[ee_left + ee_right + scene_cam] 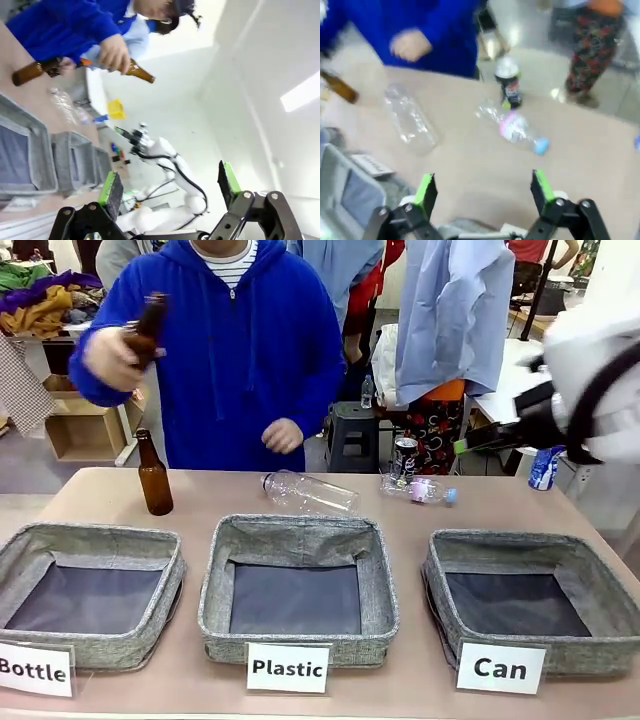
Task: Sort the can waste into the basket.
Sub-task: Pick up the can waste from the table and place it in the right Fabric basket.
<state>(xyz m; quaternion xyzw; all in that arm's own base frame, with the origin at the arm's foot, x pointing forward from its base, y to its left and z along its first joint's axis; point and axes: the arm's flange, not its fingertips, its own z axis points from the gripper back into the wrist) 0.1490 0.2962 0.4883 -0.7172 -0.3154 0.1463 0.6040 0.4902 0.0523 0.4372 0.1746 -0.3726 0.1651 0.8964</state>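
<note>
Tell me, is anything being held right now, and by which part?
The left gripper and right gripper are open, empty; the person's hand grips a brown bottle around its middle.

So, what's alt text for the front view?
The right gripper points toward a plastic bottle, a blue can beside its arm. Baskets signed Bottle, Plastic, Can line the table's near edge; a person holds up a brown bottle.

Right arm partly hides blue can.

Left gripper: jaws wide apart, nothing between them. At the far side, person's hand holds a brown bottle raised. Second brown bottle on the table. Grey baskets along the near edge.
</note>
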